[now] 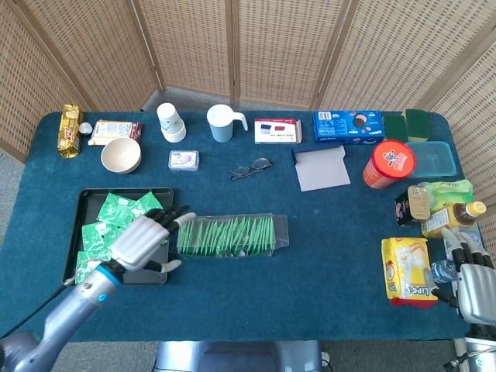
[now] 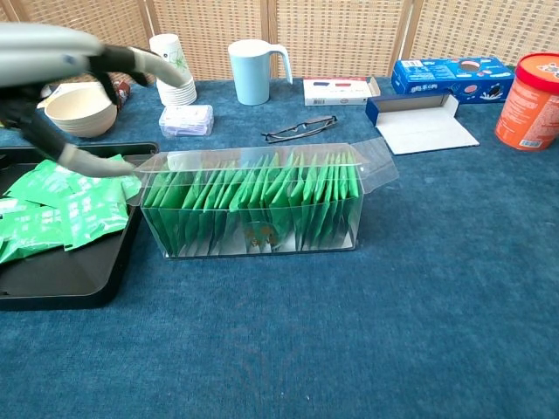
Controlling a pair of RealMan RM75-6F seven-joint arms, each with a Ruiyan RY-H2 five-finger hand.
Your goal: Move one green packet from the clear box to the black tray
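A: Over the right edge of the black tray (image 1: 84, 198), the left hand (image 1: 144, 241) is hovering with its fingers spread apart and nothing in them. Fingertips are pointing toward the left end of the clear box (image 1: 232, 235).

B: Chest view agreeing?

A: Yes. The left hand (image 2: 61, 74) is showing blurred at upper left, above the tray (image 2: 61, 278) and just beside the box's left flap. Fingers are looking apart there too, no packet in them.

B: Packets?

A: A row of green packets (image 1: 229, 234) is standing upright inside the clear box (image 2: 253, 202), filling most of its length. Several loose green packets (image 2: 61, 205) are lying in the tray, overlapping each other.

B: Right hand?

A: It is sitting at the bench's near right corner (image 1: 473, 284), well apart from the box, beside a yellow snack bag (image 1: 406, 269). Fingers are extended and slightly apart, holding nothing.

B: Box position?

A: It is lying on the blue bench (image 1: 325, 232) just right of the tray, both end flaps folded open.
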